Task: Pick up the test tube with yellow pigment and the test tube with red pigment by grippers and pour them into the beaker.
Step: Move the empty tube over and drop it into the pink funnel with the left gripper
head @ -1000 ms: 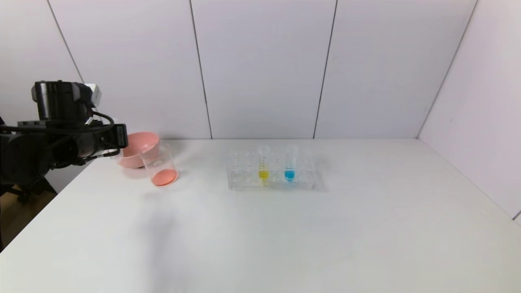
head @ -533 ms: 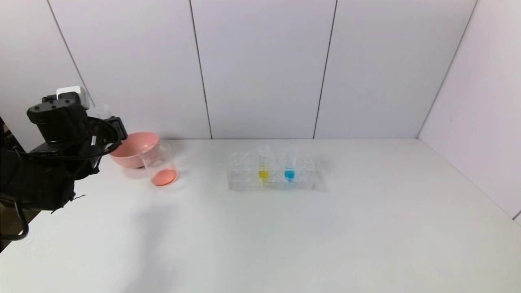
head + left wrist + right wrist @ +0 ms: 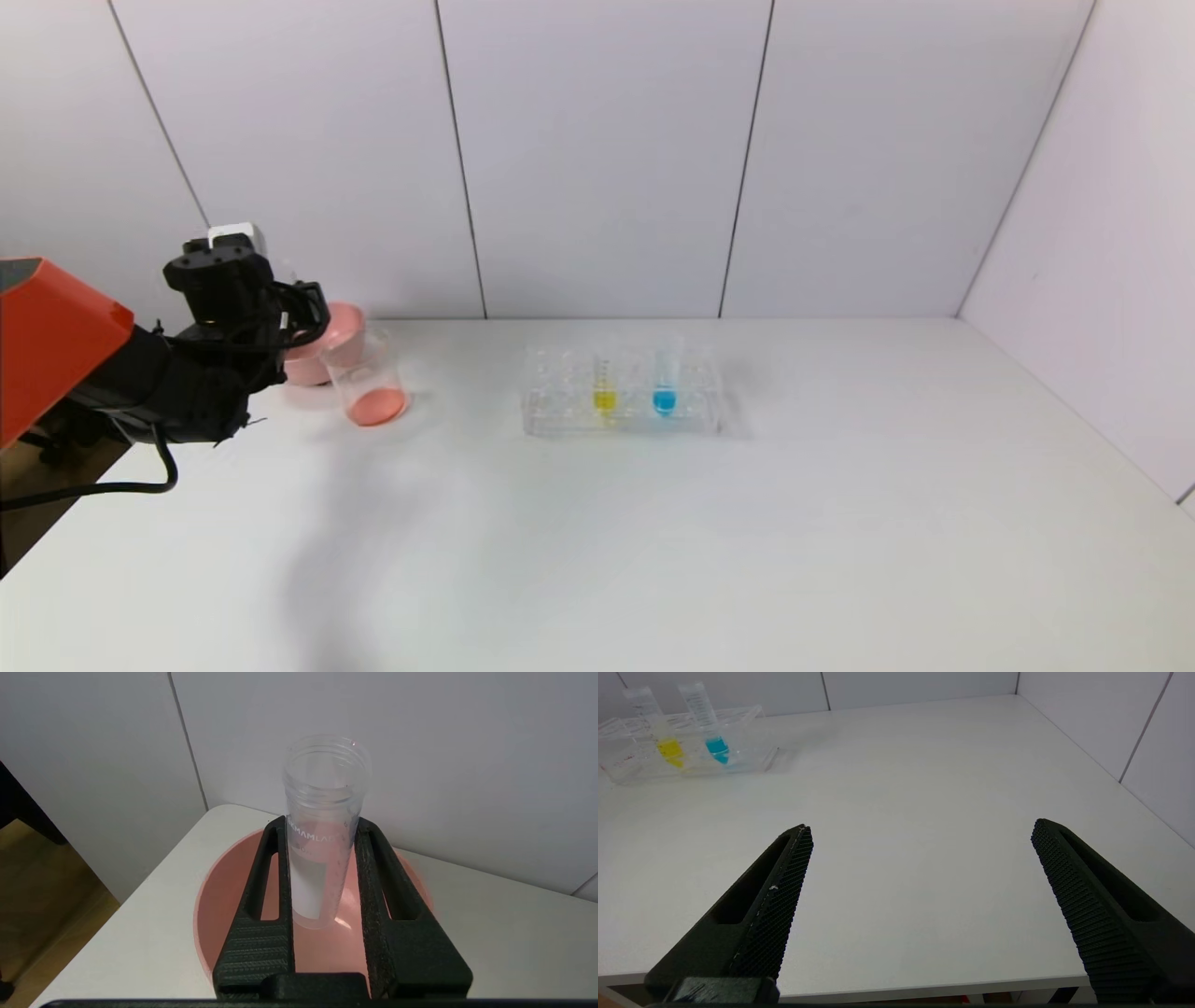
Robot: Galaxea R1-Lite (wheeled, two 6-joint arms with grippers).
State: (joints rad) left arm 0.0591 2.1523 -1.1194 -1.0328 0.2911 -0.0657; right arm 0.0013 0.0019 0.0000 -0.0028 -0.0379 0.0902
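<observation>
Gripping a clear, empty tube (image 3: 322, 830) between its two fingers (image 3: 261, 896), the left gripper (image 3: 322, 835) hangs over the pink bowl (image 3: 224, 914) at the table's far left corner. The tube stands nearly upright in the grasp, open threaded mouth upward, with white lettering and a white label patch on its side; no colour shows in it, so it cannot be told for sure whether it is the red tube. From the head camera the left gripper (image 3: 280, 313) sits at the left edge of the white table (image 3: 653, 541), in front of the bowl (image 3: 344, 327), with the arm's orange cover (image 3: 47, 336) showing nearer the camera.

Just beside the bowl, on its right, stands the beaker (image 3: 366, 375), upright on the table, with a layer of red-orange pigment at its bottom.

Well apart to the right, near the middle of the table, is the clear rack (image 3: 621, 392). The yellow tube (image 3: 604, 378) stands upright in it, and a blue tube (image 3: 665, 378) stands upright just to its right.

The right gripper (image 3: 920, 858) is spread wide and holds nothing. It hovers low near the table's front edge, far from the rack (image 3: 682, 742), with the yellow tube (image 3: 658, 730) and blue tube (image 3: 707, 723) visible in the distance.
</observation>
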